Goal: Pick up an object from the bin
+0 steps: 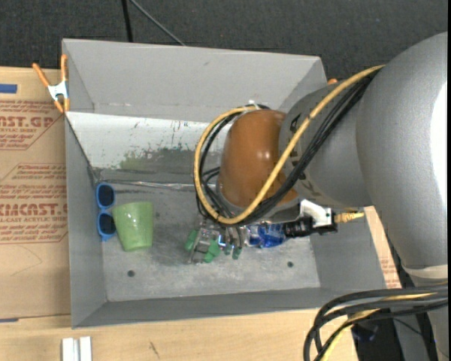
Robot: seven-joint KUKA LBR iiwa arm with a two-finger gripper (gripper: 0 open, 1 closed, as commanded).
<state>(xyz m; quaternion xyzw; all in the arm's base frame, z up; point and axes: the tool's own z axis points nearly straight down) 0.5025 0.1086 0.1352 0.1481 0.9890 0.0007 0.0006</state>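
Two things lie close together well to the left of the gripper: a light green cup [135, 226] on the floor of the grey bin [182, 72], and a pair of blue sunglasses [104, 210] just beside the cup on its left, touching it or nearly so, along the foot of the bin's left wall. Whether the cup stands upright or lies tipped cannot be told from above. To the right of the cup, across a bare stretch of scuffed floor, the gripper [222, 241] is down low at the bin floor. It sits under the orange cover [249, 156] on the wrist of the arm [376, 134], which comes in from the side away from the cup. Yellow and black cables [203, 164] loop round the cover on the side that faces the cup. Right at the gripper's tip, on its cup side, lies a small dark green thing [203, 248], touching the gripper or just beside it. Its shape is too small and cluttered to make out, and it cannot be told whether it is gripped. Whether the gripper is wide or narrow cannot be told either, for the wrist and its clutter hide that. Farther from the cup, just beyond the gripper and partly under the arm, lies a blue thing [268, 235], of which a part shows.
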